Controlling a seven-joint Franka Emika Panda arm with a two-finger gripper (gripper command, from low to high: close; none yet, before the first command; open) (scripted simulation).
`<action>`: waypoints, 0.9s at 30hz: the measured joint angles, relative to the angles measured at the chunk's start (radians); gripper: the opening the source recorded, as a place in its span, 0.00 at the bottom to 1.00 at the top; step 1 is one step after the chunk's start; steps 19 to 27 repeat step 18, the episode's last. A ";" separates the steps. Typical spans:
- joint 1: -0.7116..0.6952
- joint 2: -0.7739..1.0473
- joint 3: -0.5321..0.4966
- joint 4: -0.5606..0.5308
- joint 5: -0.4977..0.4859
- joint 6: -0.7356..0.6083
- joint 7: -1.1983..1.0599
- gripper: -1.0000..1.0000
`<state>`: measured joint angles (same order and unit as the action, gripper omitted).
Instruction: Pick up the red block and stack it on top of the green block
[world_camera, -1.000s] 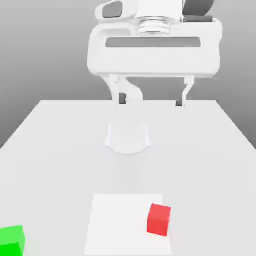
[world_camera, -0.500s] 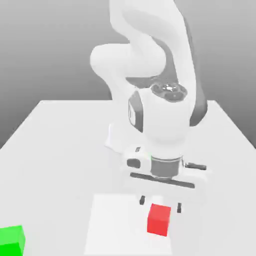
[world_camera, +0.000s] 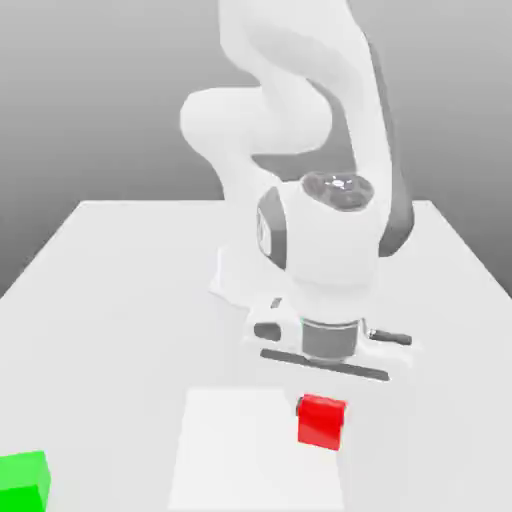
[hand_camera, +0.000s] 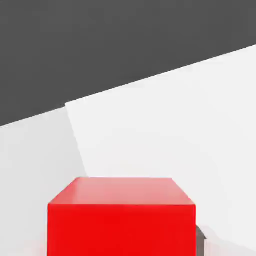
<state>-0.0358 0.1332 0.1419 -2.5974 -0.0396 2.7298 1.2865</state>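
Nearest, at ext. view's left edge: green block (world_camera: 22, 484), on the tabletop (world_camera: 110, 380), nothing stacked on it. Further back, well apart from it, red block (world_camera: 320, 426) sits btwn the fingers, one dark pad at each side, by the white sheet's (world_camera: 235, 450) right-hand part in ext. view. Gripper (world_camera: 321, 411) looks clamped on red. Pick approx. done, tho can't tell if red's clear of the surface; carry, stack & release left. Arm (world_camera: 335, 240) rises behind.

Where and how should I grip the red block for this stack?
Come from above and pinch two opposite upright side faces of the red block, as the pincer now does; its flat parallel sides suit this, and the bottom should stay free to sit on the green block.
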 joint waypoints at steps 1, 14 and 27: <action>-0.028 0.008 -0.023 0.030 0.013 -0.023 -0.013 0.00; -0.352 0.266 -0.255 0.366 0.133 -0.103 -0.140 1.00; -0.352 0.266 -0.255 0.366 0.133 -0.103 -0.140 1.00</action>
